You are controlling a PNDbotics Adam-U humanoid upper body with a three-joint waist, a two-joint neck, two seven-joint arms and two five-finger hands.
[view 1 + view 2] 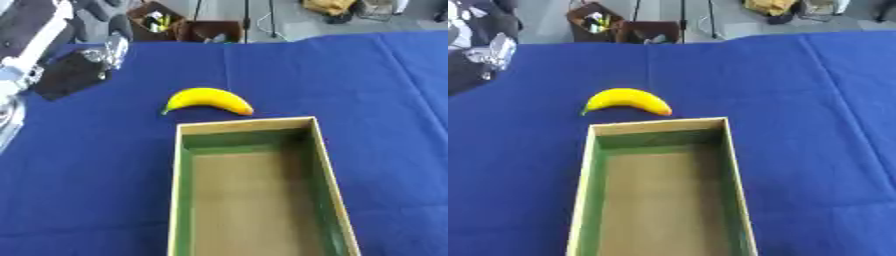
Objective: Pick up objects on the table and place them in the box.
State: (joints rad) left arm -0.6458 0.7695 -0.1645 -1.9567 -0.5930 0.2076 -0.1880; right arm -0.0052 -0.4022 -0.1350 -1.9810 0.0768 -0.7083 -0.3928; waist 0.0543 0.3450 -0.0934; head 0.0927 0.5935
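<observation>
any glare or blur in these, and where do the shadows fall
Left eye view: soft all over, the left hand at upper left smeared; the banana casts only a thin dark shadow beneath it. Right eye view: even light on the blue cloth, no glare; the box far wall shades its green inside.

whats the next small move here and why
Probably bring the left hand down and right toward the banana. The banana lies on the blue cloth just beyond the far rim of the box, the box holds nothing, and the left hand is the only one in view, up at the far left.
</observation>
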